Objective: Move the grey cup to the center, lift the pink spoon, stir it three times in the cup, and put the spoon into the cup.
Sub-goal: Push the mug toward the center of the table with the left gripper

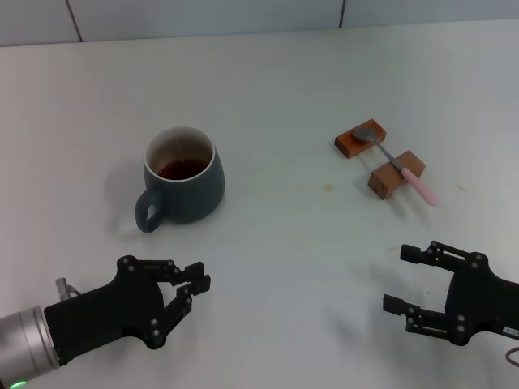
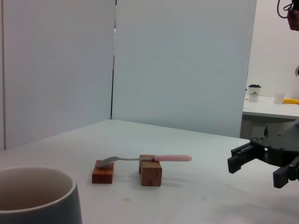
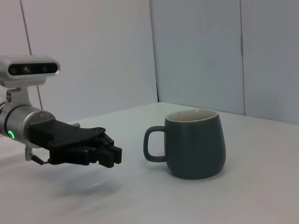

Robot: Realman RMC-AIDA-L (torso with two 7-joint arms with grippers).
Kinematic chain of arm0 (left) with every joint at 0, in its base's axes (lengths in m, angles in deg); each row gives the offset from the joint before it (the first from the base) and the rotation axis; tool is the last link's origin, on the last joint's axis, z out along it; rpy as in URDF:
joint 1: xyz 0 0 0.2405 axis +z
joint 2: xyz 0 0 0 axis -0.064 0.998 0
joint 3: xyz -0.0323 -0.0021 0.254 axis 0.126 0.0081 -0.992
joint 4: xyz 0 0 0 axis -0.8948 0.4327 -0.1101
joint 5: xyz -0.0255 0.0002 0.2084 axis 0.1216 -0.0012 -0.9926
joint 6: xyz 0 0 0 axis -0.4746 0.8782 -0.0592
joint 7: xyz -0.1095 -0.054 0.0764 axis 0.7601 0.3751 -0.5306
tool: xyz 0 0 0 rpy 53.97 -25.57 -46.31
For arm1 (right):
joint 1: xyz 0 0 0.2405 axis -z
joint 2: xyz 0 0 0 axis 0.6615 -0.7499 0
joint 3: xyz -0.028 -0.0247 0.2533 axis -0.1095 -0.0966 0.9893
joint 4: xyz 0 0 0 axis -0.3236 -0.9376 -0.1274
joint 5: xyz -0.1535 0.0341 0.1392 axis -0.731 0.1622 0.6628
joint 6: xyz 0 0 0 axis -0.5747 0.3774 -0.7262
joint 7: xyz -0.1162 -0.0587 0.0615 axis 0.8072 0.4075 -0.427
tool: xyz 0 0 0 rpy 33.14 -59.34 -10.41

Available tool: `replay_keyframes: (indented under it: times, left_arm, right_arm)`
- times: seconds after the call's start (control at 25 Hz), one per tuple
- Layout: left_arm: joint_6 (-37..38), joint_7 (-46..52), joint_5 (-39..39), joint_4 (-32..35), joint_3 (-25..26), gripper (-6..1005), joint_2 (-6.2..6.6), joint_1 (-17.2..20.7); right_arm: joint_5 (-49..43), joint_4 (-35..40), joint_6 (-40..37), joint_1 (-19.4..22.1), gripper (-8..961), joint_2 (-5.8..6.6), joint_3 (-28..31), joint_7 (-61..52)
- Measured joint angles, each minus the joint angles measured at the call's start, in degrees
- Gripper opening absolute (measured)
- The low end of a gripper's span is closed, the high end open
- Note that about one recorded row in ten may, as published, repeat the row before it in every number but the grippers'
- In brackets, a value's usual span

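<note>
The grey cup (image 1: 185, 175) stands left of centre on the white table, its handle turned toward me and dark brown liquid inside. It also shows in the right wrist view (image 3: 197, 145), and its rim shows in the left wrist view (image 2: 37, 195). The pink spoon (image 1: 395, 160) lies at the right, bridging two wooden blocks; it also shows in the left wrist view (image 2: 145, 159). Its metal bowl rests on the far block and its pink handle points toward me. My left gripper (image 1: 197, 279) is partly open and empty, in front of the cup. My right gripper (image 1: 401, 279) is open and empty, in front of the spoon.
A flat orange-brown block (image 1: 360, 138) lies under the spoon's bowl and a taller brown block (image 1: 396, 175) under its neck. The table's back edge meets a white wall (image 1: 243, 16). From the right wrist view my left gripper (image 3: 110, 155) is apart from the cup's handle.
</note>
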Motion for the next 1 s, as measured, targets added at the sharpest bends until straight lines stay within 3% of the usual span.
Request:
replay_keyframes:
  times: [0.24,0.36,0.6,0.72,0.8,1.0]
  left_arm:
    - [0.38,-0.17,0.08,-0.23,0.52,147,-0.05,-0.12]
    - [2.73,-0.20,0.55,-0.32,3.54,83,0.02,-0.33]
    - [7.34,-0.83,3.29,-0.61,20.25,-2,0.17,-0.44]
    - [3.39,-5.68,6.91,-0.72,28.30,-2,0.70,-0.96]
    - [2.12,-7.79,7.24,-0.73,28.98,-2,0.82,-1.20]
    - [-8.28,-23.93,7.53,-0.78,29.94,-2,0.74,-2.33]
  right_arm:
    - [0.03,-0.03,0.00,0.00,763,0.00,0.18,0.00]
    - [0.03,-0.07,0.01,0.00,762,0.00,0.22,0.00]
    - [0.06,-0.18,0.05,-0.16,762,0.00,0.31,0.00]
    - [0.06,-0.14,0.09,-0.33,762,0.00,0.34,0.00]
    - [0.06,-0.14,0.09,-0.38,762,0.00,0.36,0.00]
    - [0.06,-0.25,0.07,-0.53,762,0.00,0.45,0.02]
